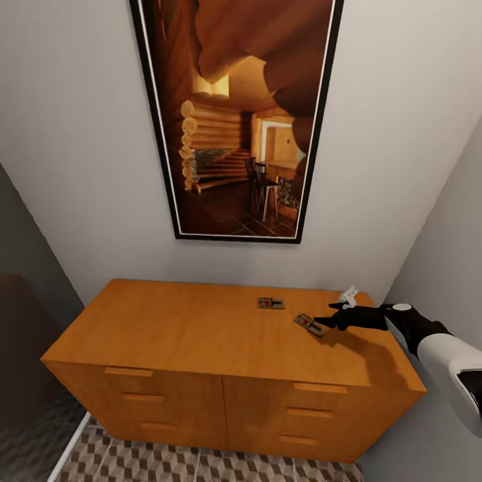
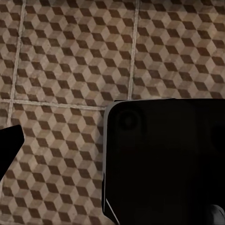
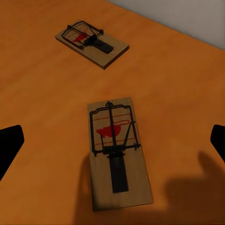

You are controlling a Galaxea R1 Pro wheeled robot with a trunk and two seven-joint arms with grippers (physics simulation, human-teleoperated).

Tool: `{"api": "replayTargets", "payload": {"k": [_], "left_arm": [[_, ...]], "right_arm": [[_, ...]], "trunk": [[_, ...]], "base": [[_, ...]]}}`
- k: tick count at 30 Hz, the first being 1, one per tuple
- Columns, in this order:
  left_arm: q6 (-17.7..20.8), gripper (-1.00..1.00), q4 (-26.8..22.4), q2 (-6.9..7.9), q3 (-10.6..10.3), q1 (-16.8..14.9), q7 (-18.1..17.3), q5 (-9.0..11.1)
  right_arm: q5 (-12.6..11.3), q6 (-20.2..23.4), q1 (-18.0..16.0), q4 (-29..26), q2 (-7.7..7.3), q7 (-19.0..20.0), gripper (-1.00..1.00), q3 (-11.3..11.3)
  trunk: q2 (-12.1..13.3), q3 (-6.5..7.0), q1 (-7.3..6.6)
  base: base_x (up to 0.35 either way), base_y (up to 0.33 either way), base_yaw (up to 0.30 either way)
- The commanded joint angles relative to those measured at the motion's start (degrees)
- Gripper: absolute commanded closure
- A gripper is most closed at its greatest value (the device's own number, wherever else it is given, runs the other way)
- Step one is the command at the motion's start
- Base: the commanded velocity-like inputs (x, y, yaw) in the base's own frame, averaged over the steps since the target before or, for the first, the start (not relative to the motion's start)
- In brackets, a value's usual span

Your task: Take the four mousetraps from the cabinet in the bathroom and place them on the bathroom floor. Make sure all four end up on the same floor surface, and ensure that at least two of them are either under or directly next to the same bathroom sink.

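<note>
Two mousetraps lie on the flat top of the orange-brown cabinet [image 1: 174, 328], toward its right end. The nearer mousetrap [image 1: 309, 325] [image 3: 117, 150] is a tan board with a black spring bar and a red patch. My right gripper [image 1: 328, 316] [image 3: 112, 145] hovers open just above it, one black fingertip on each side. The farther mousetrap [image 1: 270, 303] [image 3: 92, 42] rests a little behind it, closer to the wall. My left gripper [image 2: 112, 147] hangs low over the cube-patterned bathroom floor [image 2: 70, 56] [image 1: 201, 465]. One of its fingertips [image 2: 10, 145] shows at the frame's edge.
A tall framed picture [image 1: 234, 120] hangs on the wall behind the cabinet. A grey side wall [image 1: 442, 254] stands close beside my right arm. A dark block [image 2: 164, 159] of the robot covers part of the floor in the left wrist view. A dark shape [image 1: 20, 341] stands left of the cabinet.
</note>
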Motion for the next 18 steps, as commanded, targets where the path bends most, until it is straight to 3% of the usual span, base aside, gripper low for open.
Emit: {"api": "replayTargets", "payload": {"k": [1,18], "left_arm": [[-0.3,-1.00,0.1,0.02,0.1,-0.1,0.5,-0.6],[-0.3,-1.00,0.1,0.02,0.1,-0.1,0.5,-0.6]], "right_arm": [[0.3,-0.2,0.0,-0.1,-0.02,0.1,-1.00,0.0],[0.3,-0.3,0.0,-0.1,-0.06,0.1,-1.00,0.0]], "trunk": [[-0.1,-0.19,0.03],[-0.1,-0.79,0.03]], "base": [[0.000,0.000,0.000],[0.000,0.000,0.000]]}}
